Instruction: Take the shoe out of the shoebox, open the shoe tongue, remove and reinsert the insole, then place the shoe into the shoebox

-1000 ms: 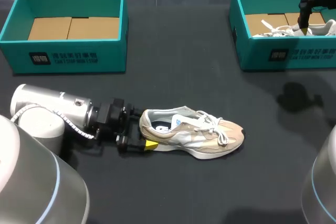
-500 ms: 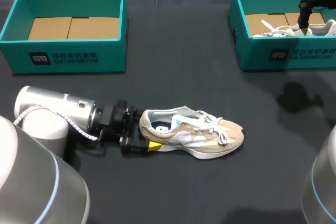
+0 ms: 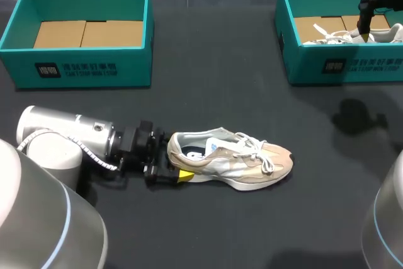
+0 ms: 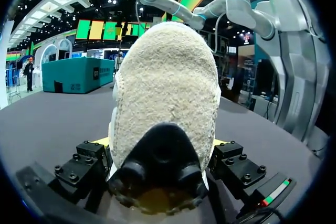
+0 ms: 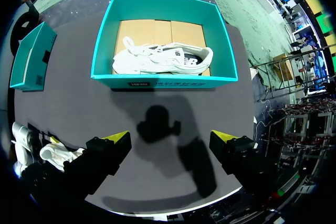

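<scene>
2 boxes point(image 3: 82, 70) point(image 3: 302, 64), prob. 2 shoes point(image 3: 233, 159) point(image 3: 327, 37).

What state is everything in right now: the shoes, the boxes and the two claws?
beige shoe: out of its box, standing on its sole on the table.
left gripper: shut on the beige shoe's heel.
right gripper: open, empty.
left shoebox: open, no shoe inside.
right shoebox: open, with a shoe inside.
white shoe: lying in the right shoebox.

L tool point(image 4: 161, 141) tips on either side of shoe point(image 4: 165, 87) heel
</scene>
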